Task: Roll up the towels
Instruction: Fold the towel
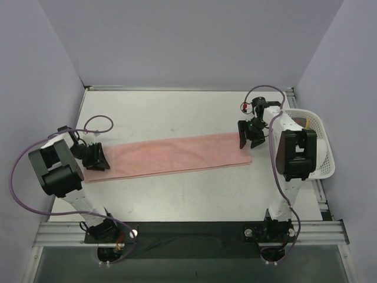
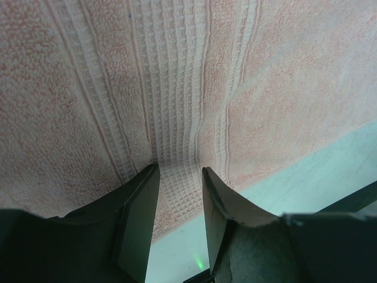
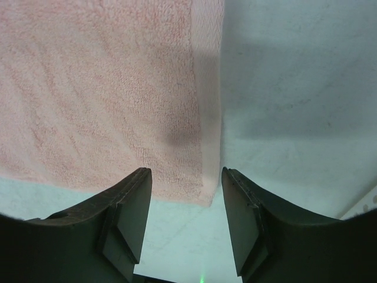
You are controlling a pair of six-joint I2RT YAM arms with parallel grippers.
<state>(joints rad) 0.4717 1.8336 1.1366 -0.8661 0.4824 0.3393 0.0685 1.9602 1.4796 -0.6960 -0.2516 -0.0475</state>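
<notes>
A pink towel lies flat along the table (slightly slanted, right end farther back), the left gripper at its left end, the right gripper over its right end, a basket at the right edge.

The left arm sits folded at the left of the top view, its left gripper low and open over the pink towel. At the right, the right arm stretches up the frame, with the right gripper pointing down, jaws apart and holding nothing.
</notes>
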